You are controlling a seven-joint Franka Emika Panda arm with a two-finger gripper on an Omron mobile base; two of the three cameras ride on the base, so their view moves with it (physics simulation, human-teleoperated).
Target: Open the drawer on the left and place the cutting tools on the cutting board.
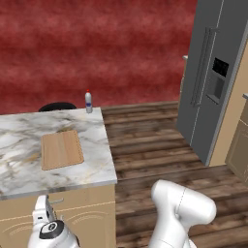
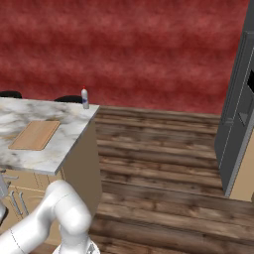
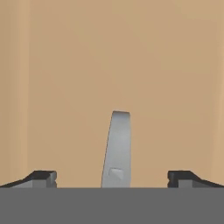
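Observation:
The light wooden cutting board point(image 1: 61, 149) point(image 2: 34, 134) lies flat on the marble island top point(image 1: 19, 169), with nothing on it. Under the counter edge, my gripper point(image 1: 46, 209) point(image 3: 116, 177) faces the tan drawer front point(image 3: 65, 87). It is open, its fingertips point(image 3: 43, 177) set wide on either side of the silver bar handle point(image 3: 117, 148) point(image 1: 56, 200). The handle stands between the tips, untouched as far as I can see. The drawer looks shut, and the knife and peeler are hidden.
A white bottle with a red cap point(image 1: 88, 101) point(image 2: 85, 97) stands at the island's far corner. Dark stools point(image 1: 57, 106) sit behind the island. A grey fridge point(image 1: 213, 72) rises at the right across the wooden floor point(image 2: 158, 163). Cabinet doors with vertical handles point(image 2: 20, 203) sit below the drawer.

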